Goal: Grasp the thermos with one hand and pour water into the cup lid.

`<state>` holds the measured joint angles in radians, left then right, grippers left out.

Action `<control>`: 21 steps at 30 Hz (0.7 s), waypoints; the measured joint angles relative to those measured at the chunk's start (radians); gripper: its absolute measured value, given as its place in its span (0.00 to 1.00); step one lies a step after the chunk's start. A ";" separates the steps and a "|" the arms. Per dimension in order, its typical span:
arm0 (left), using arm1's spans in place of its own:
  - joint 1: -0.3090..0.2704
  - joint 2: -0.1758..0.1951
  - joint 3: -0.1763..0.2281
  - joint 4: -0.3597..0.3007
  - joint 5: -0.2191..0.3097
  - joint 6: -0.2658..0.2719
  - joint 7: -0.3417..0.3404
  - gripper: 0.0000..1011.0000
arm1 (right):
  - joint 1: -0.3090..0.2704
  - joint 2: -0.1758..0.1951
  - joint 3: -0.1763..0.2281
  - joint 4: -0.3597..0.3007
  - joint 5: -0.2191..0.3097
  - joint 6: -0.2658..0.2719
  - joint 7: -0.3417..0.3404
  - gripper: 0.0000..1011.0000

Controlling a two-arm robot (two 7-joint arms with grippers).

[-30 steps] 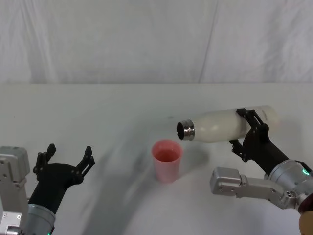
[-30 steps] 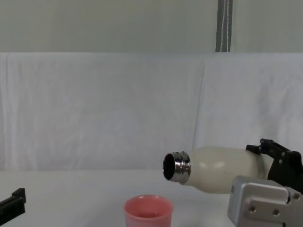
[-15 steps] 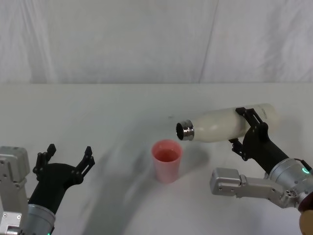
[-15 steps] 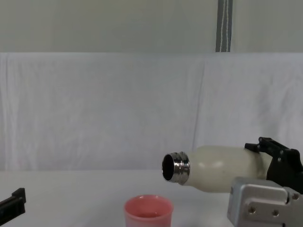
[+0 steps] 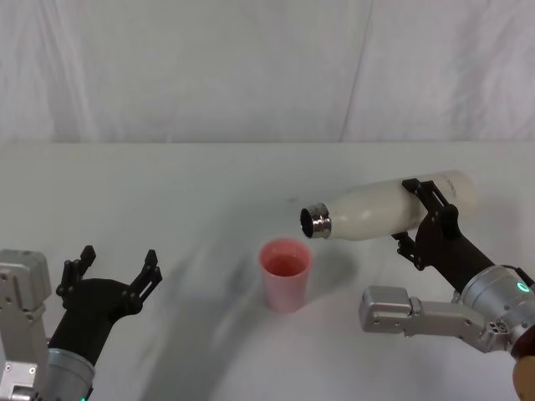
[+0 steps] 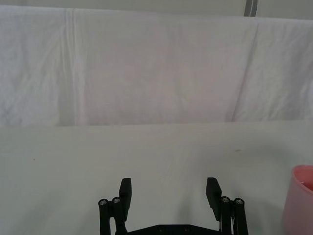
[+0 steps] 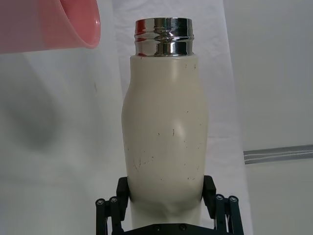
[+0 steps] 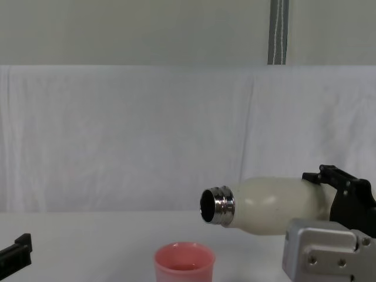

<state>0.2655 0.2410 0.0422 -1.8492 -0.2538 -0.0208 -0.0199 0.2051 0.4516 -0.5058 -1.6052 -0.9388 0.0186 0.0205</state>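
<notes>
thermos (image 5: 380,213) base has lifted a bit in the right gripper (image 5: 422,221); body now closer to level, steel neck shifted slightly left.

A white table (image 5: 167,192) is stretching across the foreground, meeting a creased white cloth backdrop (image 5: 251,67) that is hanging straight behind it. Above the cloth, a plain pale wall (image 8: 129,29) is showing, with a grey vertical strip (image 8: 277,32) running down it. Soft, even light is casting faint shadows on the tabletop

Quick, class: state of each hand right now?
Left hand: open, holding nothing.
Right hand: closed on the thermos, tipped toward the cup lid.
</notes>
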 joint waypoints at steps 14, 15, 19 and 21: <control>0.000 0.000 0.000 0.000 0.000 0.000 0.000 0.99 | 0.011 0.008 -0.011 -0.004 -0.017 0.000 -0.002 0.93; 0.000 0.000 0.000 0.000 0.000 0.000 0.000 0.99 | 0.012 0.009 -0.012 -0.005 -0.018 0.000 -0.001 0.93; 0.000 0.000 0.000 0.000 0.000 0.000 0.000 0.99 | 0.016 0.011 -0.014 -0.006 -0.020 0.001 0.001 0.93; 0.000 0.000 0.000 0.000 0.000 0.000 0.000 0.99 | 0.019 0.011 -0.016 -0.006 -0.021 0.001 0.002 0.93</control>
<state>0.2655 0.2410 0.0422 -1.8492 -0.2538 -0.0208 -0.0199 0.2242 0.4629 -0.5222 -1.6112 -0.9599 0.0192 0.0224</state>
